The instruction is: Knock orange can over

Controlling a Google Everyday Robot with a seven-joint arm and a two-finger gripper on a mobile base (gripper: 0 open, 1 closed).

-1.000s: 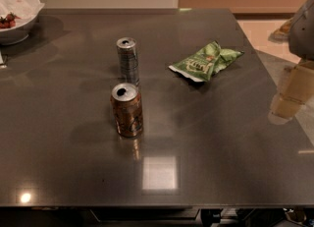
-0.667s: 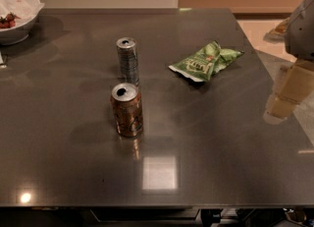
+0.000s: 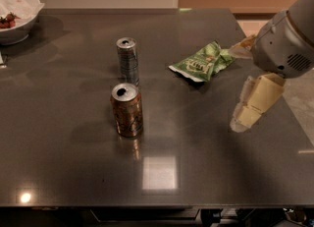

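The orange can point(image 3: 127, 110) stands upright on the dark table point(image 3: 73, 172), left of the middle, with its silver top and pull-tab hole showing. A slimmer silver-grey can point(image 3: 127, 60) stands upright just behind it. My gripper point(image 3: 240, 86) hangs over the table's right side, well to the right of the orange can and apart from it. It is open and empty: one cream finger point(image 3: 255, 102) points down and left, and the other fingertip point(image 3: 240, 49) lies near the chip bag.
A green chip bag point(image 3: 201, 63) lies at the back right, between the cans and my gripper. A white bowl point(image 3: 14, 12) with red food sits at the back left corner. The table's right edge point(image 3: 294, 123) runs under my arm.
My gripper has moved left, further in over the table's right side. Both cans and the chip bag have not moved.
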